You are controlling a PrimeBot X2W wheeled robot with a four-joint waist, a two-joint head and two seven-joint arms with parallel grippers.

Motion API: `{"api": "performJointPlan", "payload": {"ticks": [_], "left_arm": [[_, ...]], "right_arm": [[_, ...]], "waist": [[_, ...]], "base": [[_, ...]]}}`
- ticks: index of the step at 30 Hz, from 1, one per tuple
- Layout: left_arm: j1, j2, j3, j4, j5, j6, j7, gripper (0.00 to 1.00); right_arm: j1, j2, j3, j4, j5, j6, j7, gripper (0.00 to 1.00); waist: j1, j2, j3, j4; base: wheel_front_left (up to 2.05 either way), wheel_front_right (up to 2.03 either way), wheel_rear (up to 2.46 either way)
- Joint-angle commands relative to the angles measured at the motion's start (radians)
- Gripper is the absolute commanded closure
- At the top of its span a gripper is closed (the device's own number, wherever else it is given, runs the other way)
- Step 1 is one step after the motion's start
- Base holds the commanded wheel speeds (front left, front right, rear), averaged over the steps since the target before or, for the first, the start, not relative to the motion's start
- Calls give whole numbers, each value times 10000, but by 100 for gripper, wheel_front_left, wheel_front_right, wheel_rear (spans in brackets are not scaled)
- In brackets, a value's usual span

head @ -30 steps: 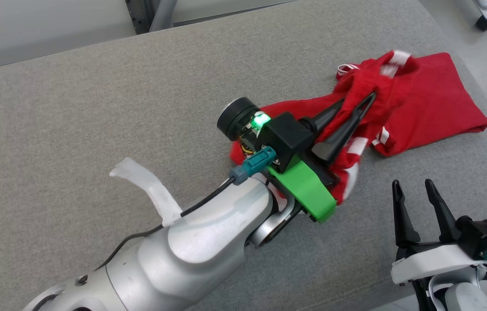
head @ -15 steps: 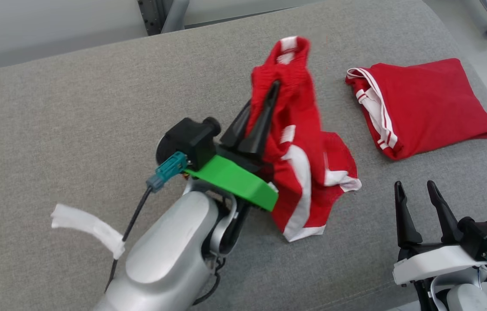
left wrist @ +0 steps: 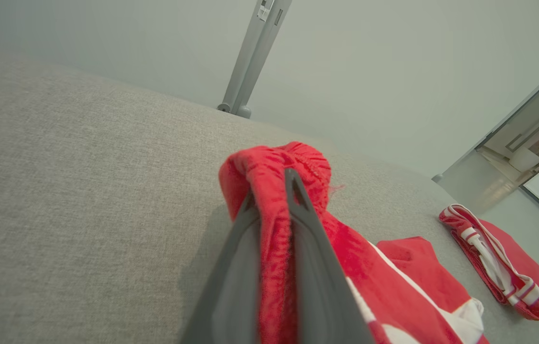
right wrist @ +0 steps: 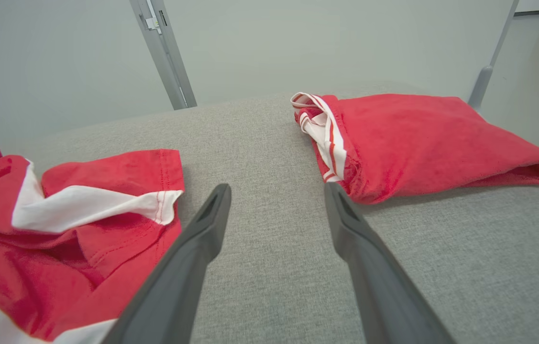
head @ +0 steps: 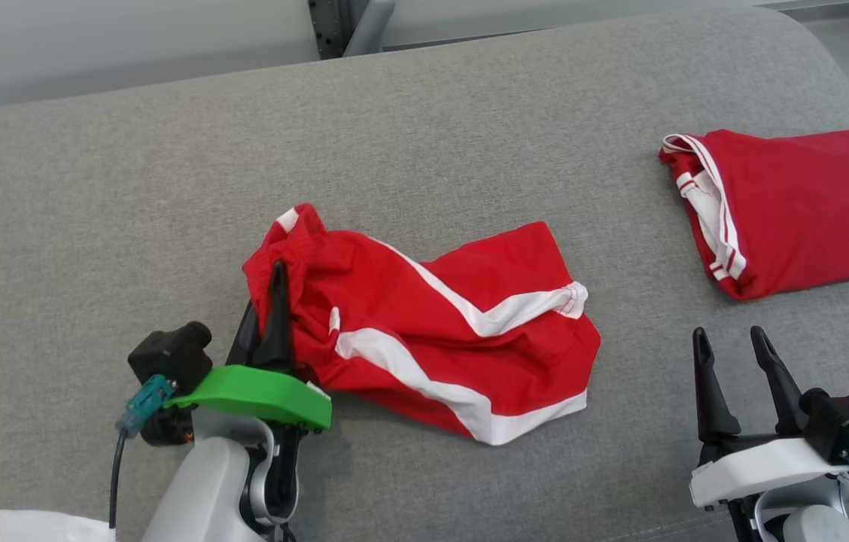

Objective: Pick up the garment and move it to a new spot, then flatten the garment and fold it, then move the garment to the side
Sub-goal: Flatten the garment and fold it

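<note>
1. Grey fabric surface (head: 131, 188): padded and wide, it carries every item listed below.
2. Garment (head: 424, 331): red shorts with white side stripes. They lie crumpled near the middle of the surface, toward the robot's left. The legs trail to the right, and the gathered waistband end rises at the left.
3. Folded red garment (head: 801, 203): a neat red piece with white trim, lying flat at the far right of the surface, well apart from the shorts.
4. Left gripper (head: 268, 290): clenched on the waistband end of the garment. In the left wrist view, red fabric is pinched between the two dark fingers and bulges over their tips.
5. Right gripper (head: 728, 331): released, jaws spread wide and holding nothing. It hovers at the lower right, near the surface, between the two red pieces and touching neither.
</note>
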Motion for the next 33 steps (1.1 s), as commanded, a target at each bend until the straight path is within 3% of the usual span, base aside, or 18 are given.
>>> {"api": "performJointPlan", "payload": {"ticks": [1, 4, 7, 10, 12, 13, 14, 19, 33], "left_arm": [[175, 39, 100, -8, -47, -64, 3, 100], [527, 41, 396, -32, -249, 20, 2, 100], [827, 39, 601, -116, -499, 139, 2, 80], [1089, 39, 736, -211, -579, 233, 2, 67], [1254, 40, 804, -286, -605, 276, 2, 48], [1340, 40, 815, -292, -583, 296, 2, 18], [1426, 40, 830, -304, -516, 312, 2, 0], [1893, 39, 1022, -424, -92, 379, 2, 0], [3491, 39, 1898, -1896, 2382, 393, 2, 0]], "right_arm": [[105, -27, -25, 7, -54, -4, -29, 0], [139, -26, -39, 22, -179, -4, -28, 0], [202, -27, -60, 43, -268, -4, -29, 0], [206, -26, -63, 69, -321, -4, -28, 0], [229, -29, -46, 74, -353, -4, -28, 0], [251, -27, -46, 85, -364, -4, -28, 0], [276, -27, -35, 92, -371, -4, -29, 0], [414, -27, -43, 87, -401, -4, -28, 0], [995, -27, -276, -81, -657, -4, -29, 0]], "waist": [[0, 0, -73, 250], [0, 0, -127, 480], [0, 0, -184, 662], [0, 0, -208, 805], [0, 0, -230, 871], [0, 0, -252, 901], [0, 0, -276, 924], [0, 0, -460, 994], [0, 0, -1030, 1284]], "base": [[0, 0, 0], [0, 0, 0], [0, 0, 0], [0, 0, 0], [0, 0, 0], [0, 0, 0], [0, 0, 0], [0, 0, 0], [0, 0, 0]]}}
